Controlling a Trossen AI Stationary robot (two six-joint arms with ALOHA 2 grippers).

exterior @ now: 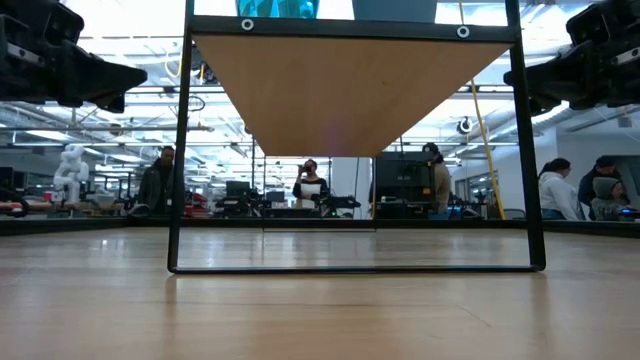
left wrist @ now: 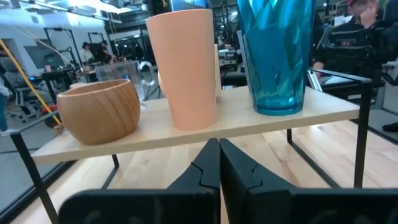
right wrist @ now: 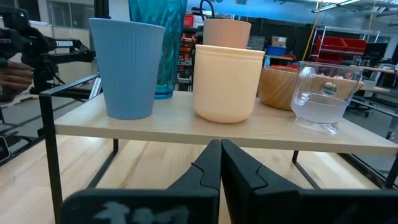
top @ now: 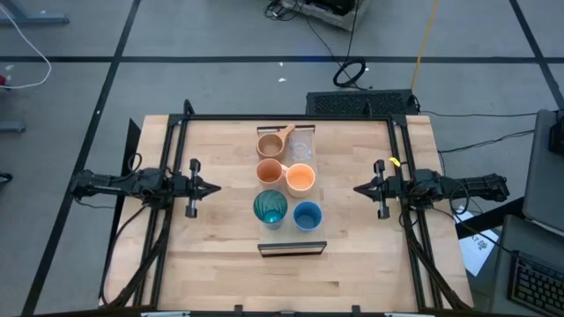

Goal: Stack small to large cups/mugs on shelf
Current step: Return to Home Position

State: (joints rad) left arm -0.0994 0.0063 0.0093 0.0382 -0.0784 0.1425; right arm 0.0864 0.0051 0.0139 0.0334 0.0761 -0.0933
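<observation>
Cups point(top: 300, 178) on shelf point(right wrist: 280, 134) — left pincer point(top: 214, 187), right pincer point(top: 358, 187) closed.

Raised shelf point(right wrist: 273, 129) stands on wood tbl point(top: 211, 255); carries 6 cups point(top: 307, 216), 2 rows.

**benchguy:** how much room have you got around that shelf?

**me:** Loads on the sides. There's bare desk point(top: 229, 220) between my left end effector point(top: 214, 187) and the shelf point(top: 291, 236), and the same for my right end effector point(top: 357, 187). Under the plank it's open right through, with only the thin black legs point(exterior: 179, 150) at the corners.

**benchguy:** and on top?

**me:** Packed. Tan mug point(top: 269, 143), orange mug point(top: 269, 171) and teal tumbler point(top: 270, 208) wall off my left side. Clear glass point(top: 301, 143), small orange cup point(top: 300, 178) and blue cup point(top: 307, 215) block the right. The gaps between them are slim. The only bare plank is a strip at the end past the tumbler and blue cup.
</observation>
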